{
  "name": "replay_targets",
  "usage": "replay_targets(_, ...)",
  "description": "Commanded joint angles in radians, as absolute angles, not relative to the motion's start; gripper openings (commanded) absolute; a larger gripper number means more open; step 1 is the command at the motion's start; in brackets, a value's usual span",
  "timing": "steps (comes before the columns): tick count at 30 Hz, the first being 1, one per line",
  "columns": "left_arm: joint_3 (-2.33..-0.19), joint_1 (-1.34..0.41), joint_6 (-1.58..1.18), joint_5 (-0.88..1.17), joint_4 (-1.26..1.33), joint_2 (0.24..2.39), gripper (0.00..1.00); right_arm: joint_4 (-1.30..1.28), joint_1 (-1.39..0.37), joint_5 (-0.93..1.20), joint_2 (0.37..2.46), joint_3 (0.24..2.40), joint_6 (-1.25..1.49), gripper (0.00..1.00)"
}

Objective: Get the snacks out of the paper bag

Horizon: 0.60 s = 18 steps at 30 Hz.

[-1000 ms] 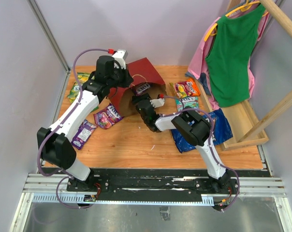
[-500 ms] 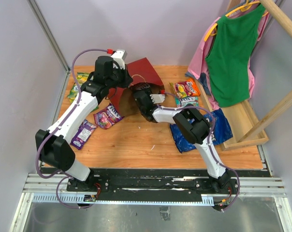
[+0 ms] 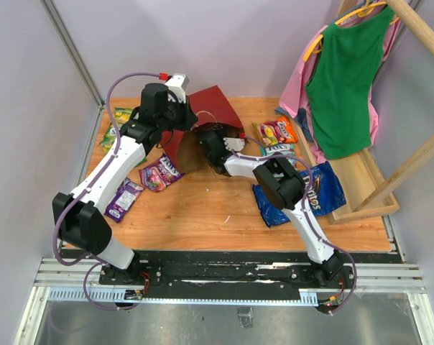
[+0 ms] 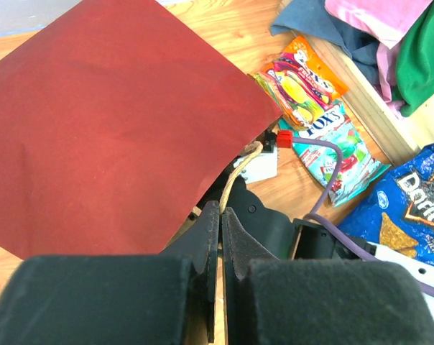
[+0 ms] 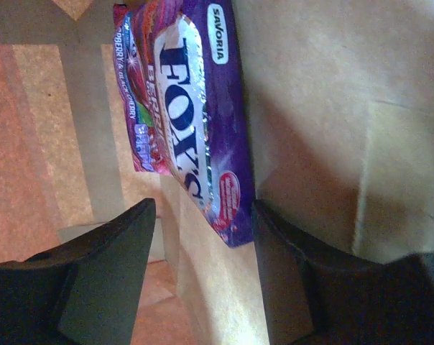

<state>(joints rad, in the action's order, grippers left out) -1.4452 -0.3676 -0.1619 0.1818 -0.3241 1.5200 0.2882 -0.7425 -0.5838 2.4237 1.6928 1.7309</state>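
Since a second ago the right arm has pushed deeper: from above, its wrist now covers the mouth of the red paper bag [image 3: 211,106] at upper centre, hiding the purple packet [image 5: 195,122]. An orange-red packet [image 3: 278,131] and the blue chip bag [image 3: 321,188] lie outside at right. Left wrist view: the left gripper [image 4: 220,210] is pinched on the beige loop handle [image 4: 240,167], with the bag filling the upper left. The right wrist view shows the kraft interior: the right gripper [image 5: 202,215] stands parted, the purple packet's lower end between its tips; contact unclear
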Motion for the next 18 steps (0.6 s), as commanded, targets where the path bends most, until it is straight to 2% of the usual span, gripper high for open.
replay_targets(1, -1.461, -0.362, -0.157, 0.202, -0.313, 1.506, 0.04, 0.249, -0.713, -0.579, 2.523, 1.745, 1.69, 0.56)
replay_targets(4, -1.473, -0.362, -0.152, 0.201, -0.323, 1.516, 0.04, 0.281, -0.711, -0.583, 2.544, 1.783, 1.627, 0.5)
replay_targets(6, -1.486, -0.361, -0.15, 0.203, -0.33, 1.526, 0.04, 0.303, -0.71, -0.581, 2.553, 1.796, 1.594, 0.42)
replay_targets(12, -1.503, -0.363, -0.149, 0.205, -0.335, 1.537, 0.04, 0.405, -0.696, -0.541, 2.54, 1.78, 1.508, 0.02)
replay_targets(18, -1.506, -0.362, -0.145, 0.194, -0.337, 1.545, 0.04, 0.536, -0.696, -0.51, 2.434, 1.642, 1.424, 0.01)
